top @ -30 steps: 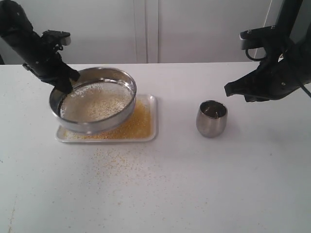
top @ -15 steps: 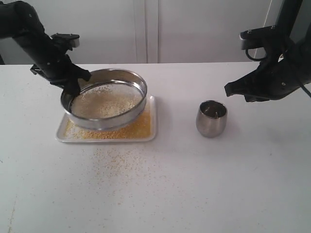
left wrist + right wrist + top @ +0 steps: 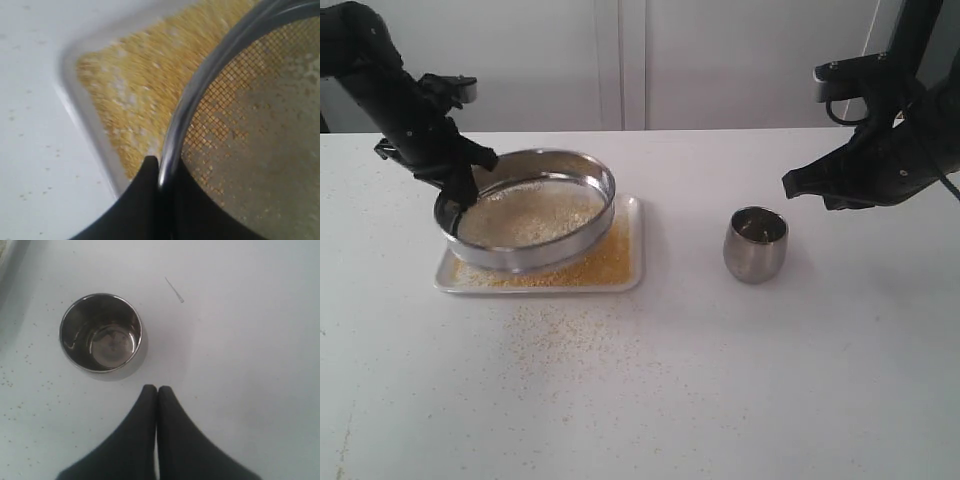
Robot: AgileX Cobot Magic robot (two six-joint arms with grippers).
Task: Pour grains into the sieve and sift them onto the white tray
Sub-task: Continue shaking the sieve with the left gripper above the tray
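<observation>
Exterior view: two grippers, one sieve, one white tray and one steel cup, all counted on a single white table. Left gripper clamped on the sieve's rim, one finger inside the ring and one outside. Sieve tilted and held over the white tray, reaching away from those fingers; touching the tray or not, impossible to tell. Grains in three places: a pale layer on the mesh right beside the inner finger, a golden layer on the tray under and past the sieve, and a loose scatter on the table near the tray's front edge. Right gripper hanging above the table, fingers pressed together on nothing, with the steel cup upright near the fingertips and lower, not touching. Left wrist view: two black fingers pinching the steel rim between them; mesh with pale grains on one finger's side, a tray corner with golden grains on the other's. Right wrist view: two fingers flat against each other, empty; one cup just ahead of the tips, apart from them, only a few specks on its bottom; tiny stray grains dotted on the table beside the cup.
</observation>
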